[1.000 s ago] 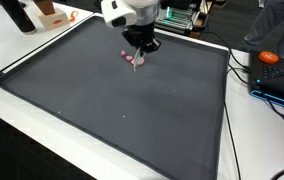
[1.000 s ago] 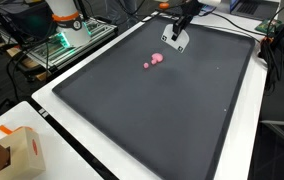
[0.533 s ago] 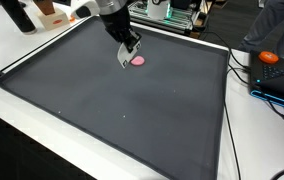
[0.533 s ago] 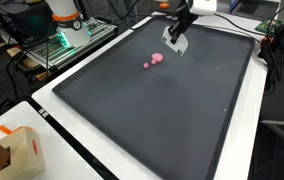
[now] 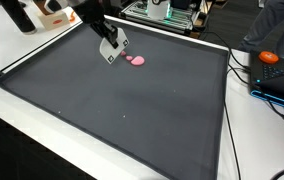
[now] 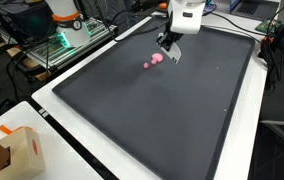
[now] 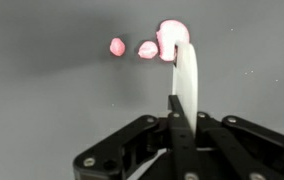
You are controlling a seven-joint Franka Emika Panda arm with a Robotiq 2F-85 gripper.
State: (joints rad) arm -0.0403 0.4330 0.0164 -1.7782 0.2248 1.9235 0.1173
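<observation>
Currently gripped: my gripper [image 7: 182,118] has its jaws closed on a white strip [image 7: 186,75].
Whereabouts: three pink lumps [image 5: 135,60] lie close to the far edge of the mat [image 5: 132,120], and the strip's tip is held clear of the largest lump [image 7: 172,35].
Risk: an uneven push could scatter the lumps or smear one, and the strip might bend or slip in my grip.

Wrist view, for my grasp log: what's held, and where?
A white tool, pinched by the gripper at its near end; far end by pink bits.
</observation>
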